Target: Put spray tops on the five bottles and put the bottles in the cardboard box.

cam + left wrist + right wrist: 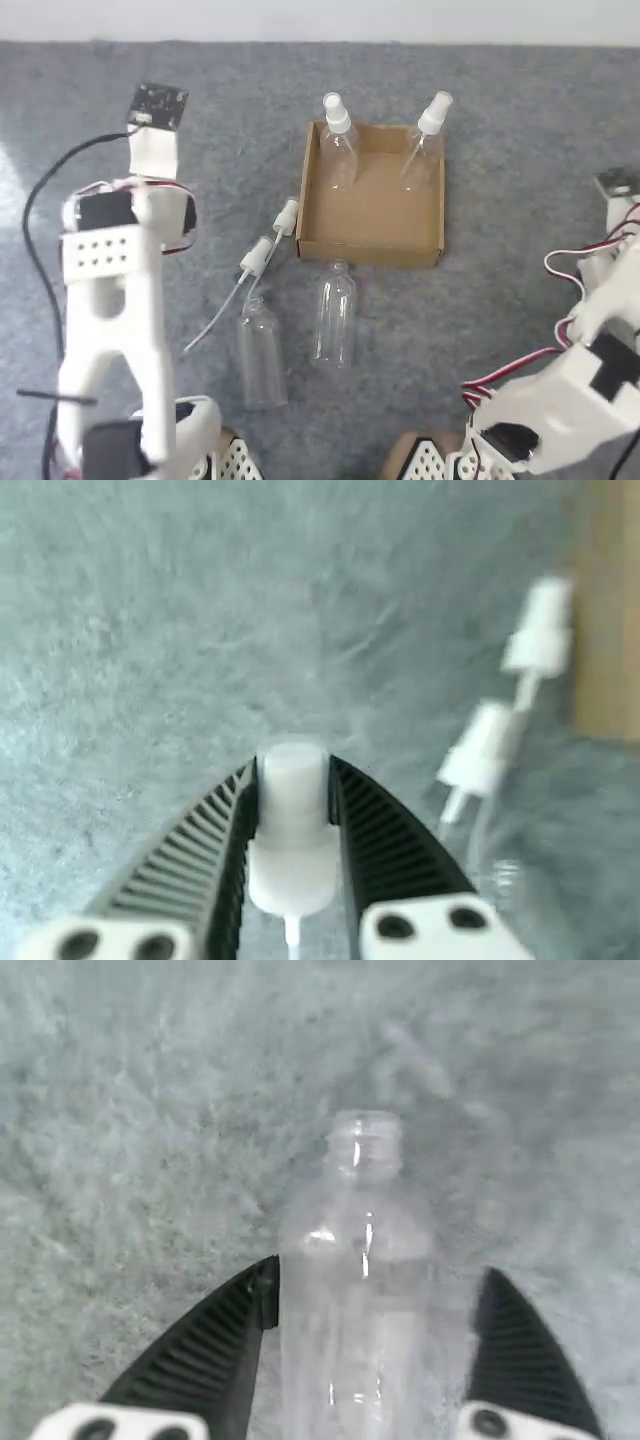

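While the left gripper (292, 770) has its ribbed fingers (215, 830) pinched shut on a white spray top (292, 825), the right gripper (382, 1272) stands spread wide. An uncapped bottle (358, 1260) lies between its jaws on the grey carpet (120, 1110), with one finger at the bottle's wall and the other apart from it. The bottle looks like empty, thin-walled clear plastic: light, smooth, and likely to roll or dent under a hard squeeze. I would take it across the body below the shoulder, leaving the threaded neck free. The spray top is small and rigid, though its thin dip tube seems bendable, so a hold across the head, as here, suits it. The wrist views give these two grips close up, while the high view gives the layout. There, the cardboard box (370, 255) has two capped bottles (338, 145) in it, two loose spray tops (285, 215) lie just beside its corner, and two bare bottles (335, 315) lie in front of it.
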`<state>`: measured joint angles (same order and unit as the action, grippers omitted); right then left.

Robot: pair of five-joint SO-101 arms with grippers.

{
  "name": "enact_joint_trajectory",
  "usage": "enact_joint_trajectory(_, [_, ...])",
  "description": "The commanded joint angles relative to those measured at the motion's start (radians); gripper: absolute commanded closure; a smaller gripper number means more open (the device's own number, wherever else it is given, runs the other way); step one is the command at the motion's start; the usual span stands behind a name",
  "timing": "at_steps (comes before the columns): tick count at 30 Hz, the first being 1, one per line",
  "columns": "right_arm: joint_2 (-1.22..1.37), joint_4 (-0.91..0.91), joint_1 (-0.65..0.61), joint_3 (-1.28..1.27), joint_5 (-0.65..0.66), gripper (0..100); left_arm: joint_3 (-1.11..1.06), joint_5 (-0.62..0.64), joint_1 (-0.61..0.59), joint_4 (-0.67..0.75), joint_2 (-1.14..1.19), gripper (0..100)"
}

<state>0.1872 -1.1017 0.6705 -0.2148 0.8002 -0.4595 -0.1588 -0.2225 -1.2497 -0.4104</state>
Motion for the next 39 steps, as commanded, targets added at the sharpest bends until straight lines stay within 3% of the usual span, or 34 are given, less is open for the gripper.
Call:
enact_joint_trajectory(1, [-0.107,-0.018,-0.018,0.015,-0.028,65.3,-0.027,0.087,0.071,0.008,-0.143,99])
enact_joint_trajectory(10, [0.019,-0.222,-0.125,0.227,0.017,65.3,-0.191,0.107,0.124,0.057,-0.278,99])
enact_joint_trajectory(13, [0.113,-0.300,-0.117,0.324,0.043,70.8,-0.206,0.107,0.124,0.057,-0.298,99])
enact_joint_trajectory(16, [0.208,-0.274,-0.085,0.371,0.040,76.8,-0.206,0.106,0.124,0.057,-0.307,99])
enact_joint_trajectory(29, [0.309,-0.257,-0.038,0.423,0.049,74.4,-0.208,0.106,0.124,0.057,-0.301,99])
enact_joint_trajectory(33, [0.309,-0.277,-0.022,0.422,0.167,81.6,-0.208,0.106,0.124,0.057,-0.301,99])
enact_joint_trajectory(39, [0.309,-0.312,-0.002,0.423,0.269,69.0,-0.208,0.106,0.124,0.058,-0.299,99])
